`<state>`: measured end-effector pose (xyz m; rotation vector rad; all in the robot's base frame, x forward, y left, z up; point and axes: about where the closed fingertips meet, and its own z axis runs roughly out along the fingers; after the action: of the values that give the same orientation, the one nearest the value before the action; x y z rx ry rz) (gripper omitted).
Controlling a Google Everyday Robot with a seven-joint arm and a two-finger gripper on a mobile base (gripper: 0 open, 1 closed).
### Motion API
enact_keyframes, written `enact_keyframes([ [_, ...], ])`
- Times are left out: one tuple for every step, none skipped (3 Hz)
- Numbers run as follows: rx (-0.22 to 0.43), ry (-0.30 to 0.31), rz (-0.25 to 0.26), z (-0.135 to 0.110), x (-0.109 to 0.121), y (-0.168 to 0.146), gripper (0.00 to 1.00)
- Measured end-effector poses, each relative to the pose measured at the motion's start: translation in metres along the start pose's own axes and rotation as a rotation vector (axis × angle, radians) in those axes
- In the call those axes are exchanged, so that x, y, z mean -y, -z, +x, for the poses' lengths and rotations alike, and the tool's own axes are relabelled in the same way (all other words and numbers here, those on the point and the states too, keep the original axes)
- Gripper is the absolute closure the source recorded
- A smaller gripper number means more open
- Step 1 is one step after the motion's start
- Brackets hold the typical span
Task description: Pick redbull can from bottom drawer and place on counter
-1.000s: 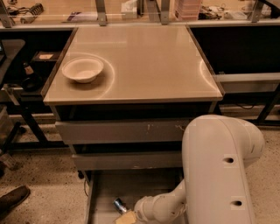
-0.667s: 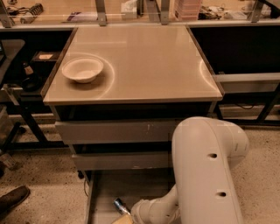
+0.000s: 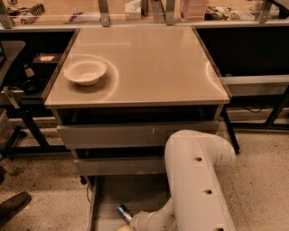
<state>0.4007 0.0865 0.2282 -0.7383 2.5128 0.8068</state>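
The redbull can (image 3: 123, 212) lies tilted on the floor of the open bottom drawer (image 3: 104, 198), near the picture's lower edge. Only its blue body and silver rim show. My white arm (image 3: 198, 180) bends down from the right into the drawer, and my gripper (image 3: 124, 225) is at the bottom edge, right beside the can and mostly cut off by the frame. The counter (image 3: 149, 63) is the beige glossy cabinet top above the drawers.
A white bowl (image 3: 85, 71) stands on the counter's left side. Two closed grey drawer fronts (image 3: 135, 134) sit above the open drawer. A cluttered bench (image 3: 135, 11) runs behind. Dark frames stand to the left and right. A shoe (image 3: 13, 205) rests on the floor at left.
My arm has swung to the left and lowered over the drawer. The gripper has stayed beside the can. The can has not visibly moved.
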Motion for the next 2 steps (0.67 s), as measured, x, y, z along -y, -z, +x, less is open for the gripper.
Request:
enact_keyframes([
  [0.023,-0.032,0.003,0.003,0.003,-0.015,0.00],
  [0.058,-0.061,0.026,0.000,0.010,-0.038,0.00],
])
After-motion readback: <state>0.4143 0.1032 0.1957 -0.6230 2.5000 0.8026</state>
